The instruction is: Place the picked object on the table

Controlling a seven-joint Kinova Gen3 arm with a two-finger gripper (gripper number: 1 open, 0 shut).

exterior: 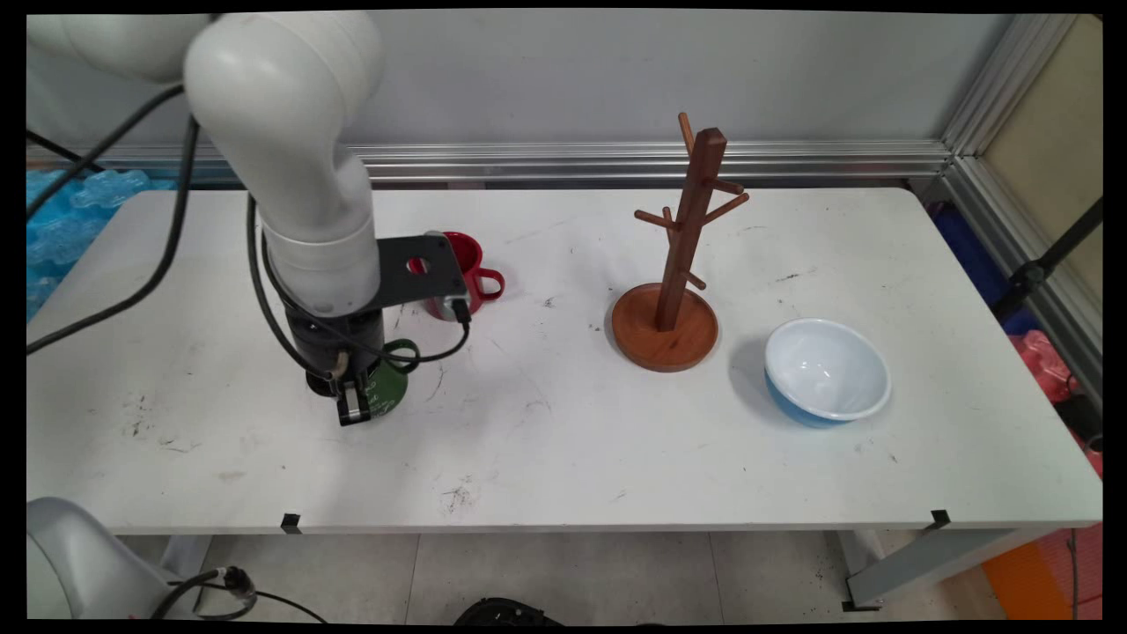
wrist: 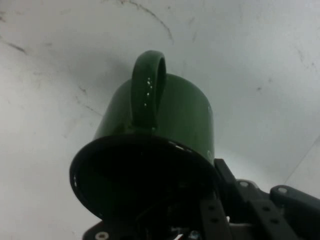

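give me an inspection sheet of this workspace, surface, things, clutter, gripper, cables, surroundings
Surface: white table, scuffed with dark marks.
Things: green mug at the gripper; red mug behind it; wooden mug tree mid-table; blue bowl, white inside, right of the tree.
Clutter: nothing seen.
Gripper: gripper low at the green mug's rim; fingers' state unclear.
Cables: black cables hang from the arm.
Surroundings: grey wall, aluminium framing at right.

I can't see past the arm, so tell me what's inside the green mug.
The green mug looks dark inside in the hand view, with nothing clearly visible in it. Its lower interior is hidden by the hand at the rim, so contents there cannot be ruled out.
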